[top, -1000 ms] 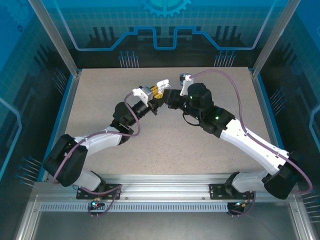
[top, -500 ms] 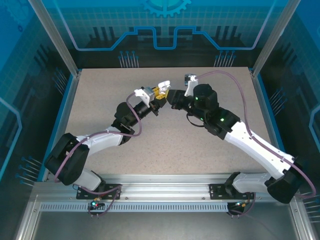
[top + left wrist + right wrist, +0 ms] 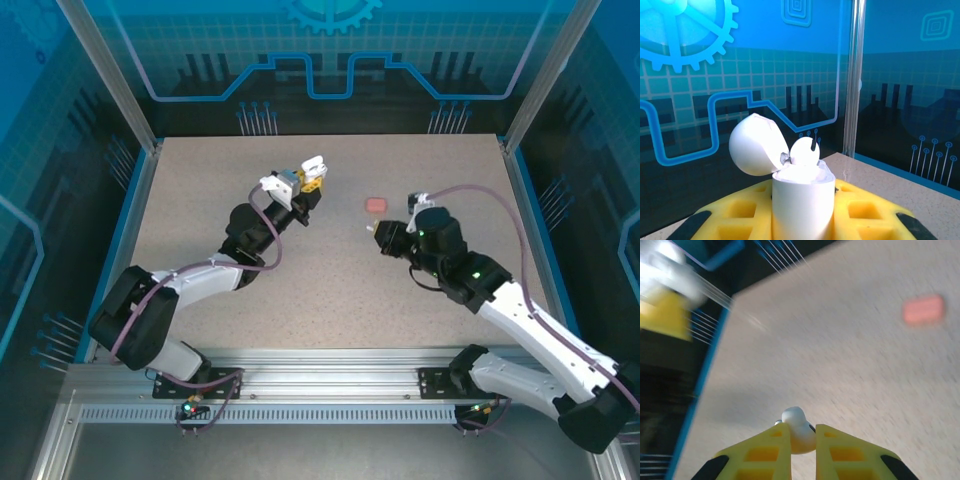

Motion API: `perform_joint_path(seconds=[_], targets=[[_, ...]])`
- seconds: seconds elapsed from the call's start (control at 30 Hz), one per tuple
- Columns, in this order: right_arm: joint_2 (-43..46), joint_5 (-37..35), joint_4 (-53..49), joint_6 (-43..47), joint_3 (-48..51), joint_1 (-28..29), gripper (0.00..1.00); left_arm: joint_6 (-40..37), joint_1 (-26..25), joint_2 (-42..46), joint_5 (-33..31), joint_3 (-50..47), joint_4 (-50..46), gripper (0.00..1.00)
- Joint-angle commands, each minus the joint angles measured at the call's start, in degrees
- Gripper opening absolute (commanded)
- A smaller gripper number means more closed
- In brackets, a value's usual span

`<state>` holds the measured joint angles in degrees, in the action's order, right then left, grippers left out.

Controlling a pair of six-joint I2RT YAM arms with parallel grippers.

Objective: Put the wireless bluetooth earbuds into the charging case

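My left gripper (image 3: 803, 212) is shut on a white charging case (image 3: 802, 197), held upright between the yellow fingers (image 3: 870, 212). Its lid (image 3: 755, 145) is hinged open to the left. A white earbud (image 3: 805, 151) pokes its round head out of the case top. From above, this gripper (image 3: 308, 182) hovers over the middle back of the table. My right gripper (image 3: 803, 440) is shut on a second white earbud (image 3: 799, 432), pinched between its yellow fingertips above the bare tabletop. In the top view it (image 3: 373, 231) is to the right of the case, well apart from it.
A salmon-pink rounded case (image 3: 376, 204) lies flat on the speckled table (image 3: 200, 180), between the two grippers and just beyond the right one; it is blurred (image 3: 924, 309) in the right wrist view. Blue walls and metal posts (image 3: 856, 75) ring the table.
The right gripper has pulled away from the case, to the right and toward the near side, with a white earbud in its fingers. The left gripper shifted slightly back. The pink case came into view.
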<state>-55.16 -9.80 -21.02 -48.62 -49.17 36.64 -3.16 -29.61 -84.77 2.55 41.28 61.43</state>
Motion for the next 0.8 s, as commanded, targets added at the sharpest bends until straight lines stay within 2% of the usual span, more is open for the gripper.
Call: perform_joint_path(seconds=[0.0,0.2,0.33,0.5,0.77], targets=[[-1.53,-0.32,-4.67,-4.04,4.22,-0.61,0.15,-0.18,0.21,4.17,0.04,-0.60,-0.50,0.00],[-8.31,-2.33,-15.41,-5.13,2.57,-1.81,0.14,0.69,0.21,7.48,0.64,-2.37,-1.13,0.00],[-15.89,-7.11,-24.81,-4.24,-3.23,-1.92,0.11,1.71,0.23,8.53,0.40,-3.24,-0.61,0.00],[-23.92,-11.87,-30.40,-4.05,-7.32,-1.69,0.11,3.24,0.23,8.91,0.35,-3.67,0.71,0.00],[-43.09,-22.30,-42.46,-4.60,-19.92,-1.32,0.12,2.72,0.50,11.08,-2.68,-4.50,0.64,0.00]])
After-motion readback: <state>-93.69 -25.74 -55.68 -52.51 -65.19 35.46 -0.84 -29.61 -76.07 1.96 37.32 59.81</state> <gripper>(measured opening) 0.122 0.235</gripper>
